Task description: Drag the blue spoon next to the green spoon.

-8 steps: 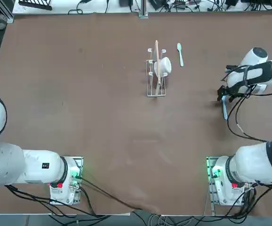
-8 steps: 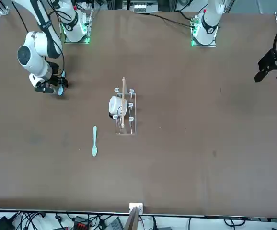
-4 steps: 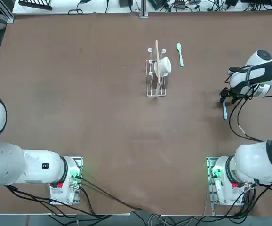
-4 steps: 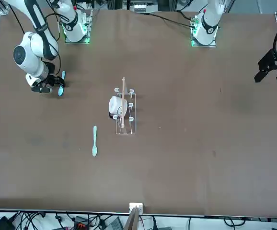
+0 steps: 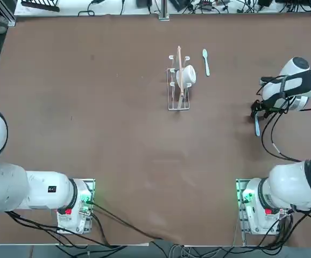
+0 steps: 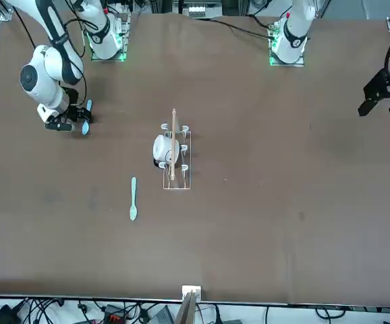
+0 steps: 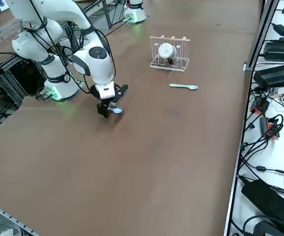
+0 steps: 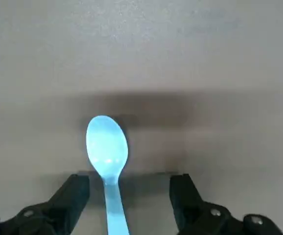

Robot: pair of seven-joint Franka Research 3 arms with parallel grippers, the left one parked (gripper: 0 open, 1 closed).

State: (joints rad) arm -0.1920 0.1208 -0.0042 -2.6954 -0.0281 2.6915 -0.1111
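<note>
Two open claw (image 8: 127,193) fingers astride blue spoon (image 8: 107,147)

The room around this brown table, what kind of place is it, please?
Most likely a robotics lab bench. The brown table carries two arms bolted at one edge, cables and power units line its sides, and only test props lie on it: a blue spoon under the right end effector, a green spoon and a small rack.

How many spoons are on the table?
2. The blue spoon lies between the open fingers of the right pincer, near the table's right edge. The green spoon lies beside the wire rack with the white cup.
</note>
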